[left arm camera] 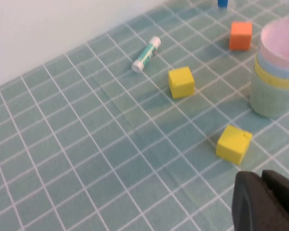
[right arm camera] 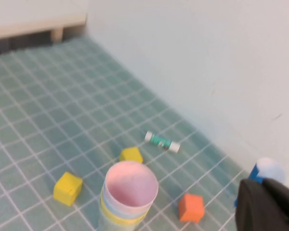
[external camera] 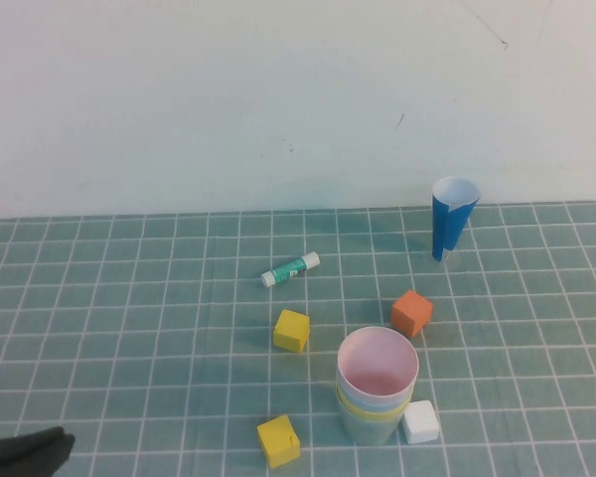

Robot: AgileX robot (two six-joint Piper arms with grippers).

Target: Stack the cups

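Note:
The four cups stand nested in one upright stack at the front middle of the table. The pink cup is innermost on top, then the light blue and yellow rims, with the green cup at the bottom. The stack also shows in the left wrist view and the right wrist view. My left gripper is shut and empty, raised at the front left, well away from the stack. My right gripper is shut and empty, raised to the right of the stack, outside the high view.
A dark-blue paper cone stands at the back right. A glue stick lies mid-table. An orange cube, two yellow cubes and a white cube lie close around the stack. A wall runs behind the table.

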